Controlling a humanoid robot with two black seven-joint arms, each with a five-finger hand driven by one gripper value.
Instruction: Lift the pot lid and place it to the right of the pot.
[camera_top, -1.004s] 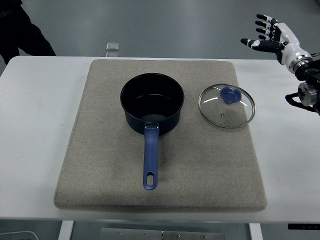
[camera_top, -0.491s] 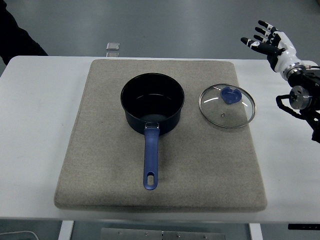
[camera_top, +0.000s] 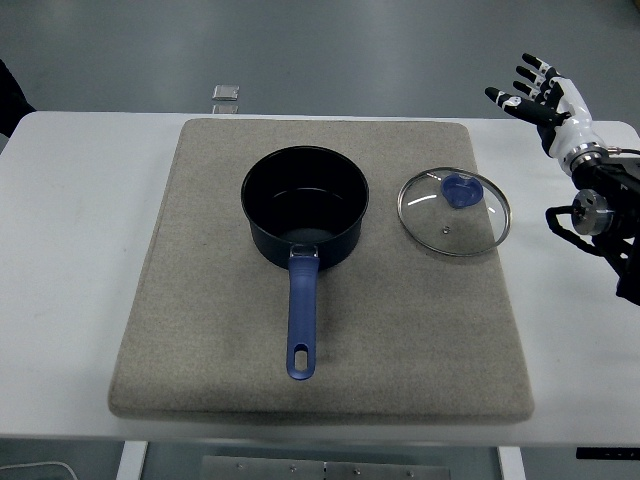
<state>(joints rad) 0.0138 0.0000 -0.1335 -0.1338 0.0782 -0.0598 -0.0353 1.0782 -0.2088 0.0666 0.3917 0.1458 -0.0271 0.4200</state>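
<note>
Right hand (camera_top: 540, 95) raised at far right, fingers spread, holding nothing. Glass lid (camera_top: 454, 211) flat on grey mat (camera_top: 200, 330), just right of saucepan (camera_top: 305, 207). Risk: careless arm sweep nudging lid off mat onto surface (camera_top: 70, 250).

White table (camera_top: 70, 300) filling frame, rounded far corners. Grey-blue floor (camera_top: 330, 50) beyond at 12 o'clock, evenly lit. Small square floor plate (camera_top: 226, 93) near 11 o'clock. Dark sleeve (camera_top: 10, 95) at 10 o'clock.

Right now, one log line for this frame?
lid: on mat, right of pot | pot: uncovered | right robot hand: open, empty, clear of lid
</note>
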